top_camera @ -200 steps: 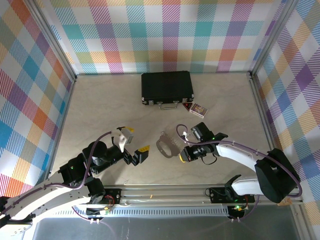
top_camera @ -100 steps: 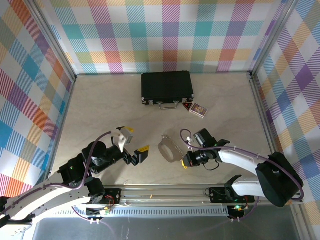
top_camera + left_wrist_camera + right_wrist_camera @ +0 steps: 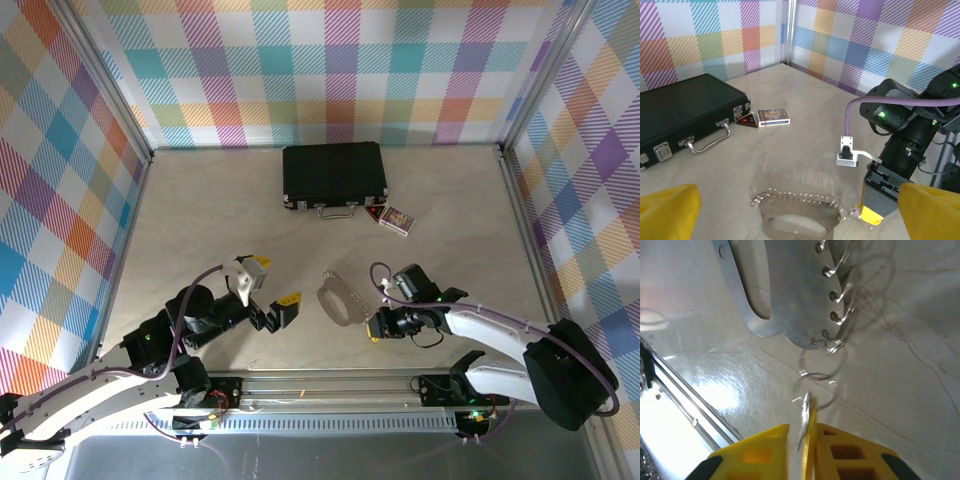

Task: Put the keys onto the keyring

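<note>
Sliding back toward the near edge lately, right gripper (image 3: 374, 329) has the tiny yellow-headed, silver-bladed key (image 3: 805, 412) between barely parted jaws, can't tell if pinched. Stiff silvery metal keyring (image 3: 340, 298) lies just ahead. Left gripper (image 3: 272, 282) gapes wide.

A closed black case (image 3: 334, 175) lies on the pale table (image 3: 200, 220), its handle on the near side; just off its near right corner, a small printed box (image 3: 396, 220) beside a red triangular piece (image 3: 373, 213)

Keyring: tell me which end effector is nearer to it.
Right. The right end effector sits close beside the keyring, at its right; the left end effector hangs open farther off, on its left.
</note>
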`<action>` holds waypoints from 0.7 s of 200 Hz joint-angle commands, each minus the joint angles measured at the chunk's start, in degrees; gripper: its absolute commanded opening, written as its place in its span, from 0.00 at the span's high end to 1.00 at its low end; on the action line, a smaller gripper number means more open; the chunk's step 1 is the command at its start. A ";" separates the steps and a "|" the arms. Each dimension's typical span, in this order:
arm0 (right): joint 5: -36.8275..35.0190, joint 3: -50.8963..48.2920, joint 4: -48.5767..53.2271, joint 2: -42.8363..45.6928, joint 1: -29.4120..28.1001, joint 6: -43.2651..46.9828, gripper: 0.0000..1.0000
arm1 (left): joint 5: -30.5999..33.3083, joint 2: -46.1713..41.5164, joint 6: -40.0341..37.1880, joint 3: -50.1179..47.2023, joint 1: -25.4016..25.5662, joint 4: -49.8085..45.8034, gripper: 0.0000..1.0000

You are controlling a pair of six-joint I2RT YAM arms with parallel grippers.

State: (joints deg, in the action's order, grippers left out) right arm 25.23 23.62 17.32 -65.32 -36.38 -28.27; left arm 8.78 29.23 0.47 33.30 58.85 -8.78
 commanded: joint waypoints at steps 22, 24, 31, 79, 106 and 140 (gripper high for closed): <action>-3.67 0.44 5.60 6.95 -0.36 -1.19 0.67 | -1.36 0.91 2.22 -0.37 0.34 4.68 0.00; -3.94 0.52 5.96 7.42 -0.36 -1.31 0.66 | -1.38 0.91 2.29 -0.35 0.33 4.78 0.00; -4.69 0.85 7.02 9.08 -0.36 -1.51 0.64 | -1.23 0.96 2.33 -0.22 0.30 4.86 0.00; -15.43 6.77 16.67 21.88 -0.36 -1.12 0.42 | 8.16 3.25 6.03 1.37 0.31 2.52 0.00; -26.60 8.78 19.75 28.62 -0.31 -0.78 0.07 | 20.81 6.36 12.33 2.71 0.21 -0.87 0.00; -37.24 9.60 17.83 32.73 -0.18 2.59 0.01 | 31.53 8.16 13.97 0.91 -0.42 -0.36 0.00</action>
State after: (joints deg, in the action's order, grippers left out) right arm -0.73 31.70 33.85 -34.11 -36.38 -28.25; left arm 28.71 37.10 11.44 34.22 58.85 -9.37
